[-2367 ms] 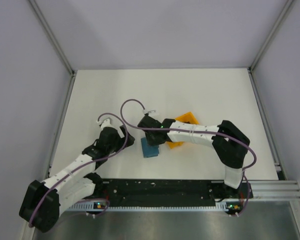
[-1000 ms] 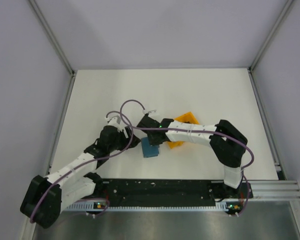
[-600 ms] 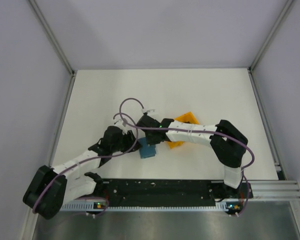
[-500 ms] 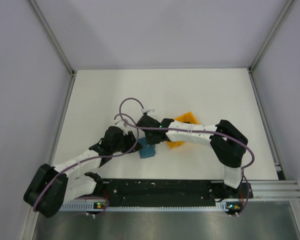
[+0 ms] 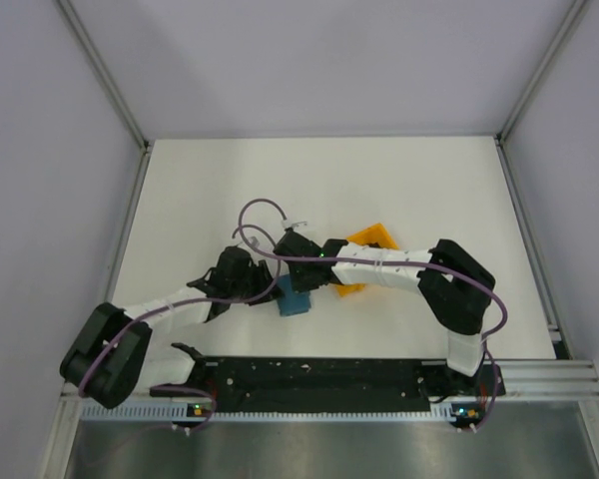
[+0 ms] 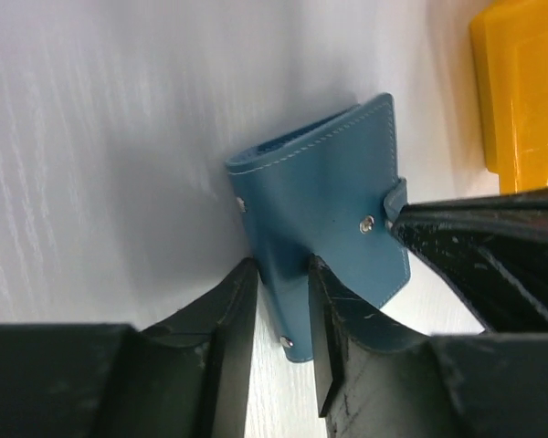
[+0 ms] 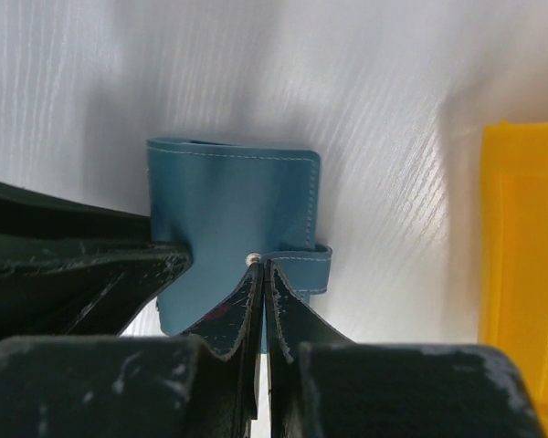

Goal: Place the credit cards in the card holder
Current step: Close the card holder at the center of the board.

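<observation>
Fingers (image 6: 230, 315) of my left gripper (image 6: 281, 269) are closing around the left edge of the folded teal card holder (image 6: 315, 178). My right gripper (image 7: 261, 274) is pinched tight on its snap strap (image 7: 300, 262). The holder sits just 6 o'clock of centre on the white table (image 5: 329, 180), with the orange rack (image 5: 367, 244) at its 2 o'clock.

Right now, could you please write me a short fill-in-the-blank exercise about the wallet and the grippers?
1. The wallet is ___ in colour.
2. The right gripper pinches the strap and the left gripper is closing on the cover, so ___ grippers are at the wallet.
3. In the top view, the rack lies to the ___ of the wallet.
Missing words: blue; two; right.
</observation>
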Motion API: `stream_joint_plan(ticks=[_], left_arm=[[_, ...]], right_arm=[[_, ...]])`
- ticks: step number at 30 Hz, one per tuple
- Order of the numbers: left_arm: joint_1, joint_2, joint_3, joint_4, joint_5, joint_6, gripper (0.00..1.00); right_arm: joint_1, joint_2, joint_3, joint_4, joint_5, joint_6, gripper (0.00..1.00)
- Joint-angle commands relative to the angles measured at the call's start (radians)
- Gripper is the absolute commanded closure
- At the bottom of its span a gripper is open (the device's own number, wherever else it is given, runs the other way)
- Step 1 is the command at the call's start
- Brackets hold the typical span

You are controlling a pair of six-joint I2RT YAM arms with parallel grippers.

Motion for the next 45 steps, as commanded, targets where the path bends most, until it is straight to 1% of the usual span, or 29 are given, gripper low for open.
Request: stream_joint_plan(ticks=[1, 5, 11, 16, 17, 20, 23, 25, 29, 34, 41, 45], left_arm=[[-0.004, 0.091, 0.011, 0.059, 0.036, -0.033, 0.70], [-0.002, 0.125, 0.020, 0.042, 0.009, -0.026, 0.76], [-0.002, 0.111, 0.023, 0.012, -0.030, -0.026, 0.77], [-0.002, 0.111, 0.026, 0.018, -0.019, -0.026, 0.78], [-0.002, 0.108, 0.026, 0.019, -0.020, -0.026, 0.78], [-0.002, 0.105, 0.026, 0.021, -0.019, -0.027, 0.77], [-0.002, 0.090, 0.016, 0.031, -0.016, -0.038, 0.76], [-0.002, 0.075, 0.006, 0.039, -0.020, -0.052, 0.76], [-0.002, 0.047, -0.021, 0.074, -0.017, -0.084, 0.73], [-0.004, 0.027, -0.041, 0.104, -0.013, -0.106, 0.73], [-0.002, 0.013, -0.047, 0.105, -0.028, -0.119, 0.73], [-0.002, 0.009, -0.050, 0.107, -0.030, -0.118, 0.74]], right_arm=[[0.010, -0.041, -0.004, 0.058, -0.038, -0.017, 1.00], [0.007, -0.042, -0.001, 0.066, -0.032, -0.024, 1.00], [0.001, -0.052, -0.020, 0.055, -0.016, -0.018, 1.00], [-0.005, -0.090, -0.031, 0.054, -0.002, -0.027, 1.00], [-0.005, -0.104, -0.025, 0.054, 0.008, -0.032, 0.95], [-0.007, -0.141, 0.001, 0.041, 0.036, -0.072, 0.69], [-0.005, -0.142, 0.030, -0.004, 0.041, -0.073, 0.58], [-0.005, -0.119, 0.042, -0.051, 0.050, -0.046, 0.57], [0.015, -0.110, 0.006, -0.071, 0.080, 0.011, 0.57], [0.019, -0.072, 0.019, -0.086, 0.074, 0.008, 0.57], [0.045, -0.029, 0.071, -0.095, 0.068, 0.003, 0.57], [0.045, -0.010, 0.070, -0.100, 0.082, 0.006, 0.61]])
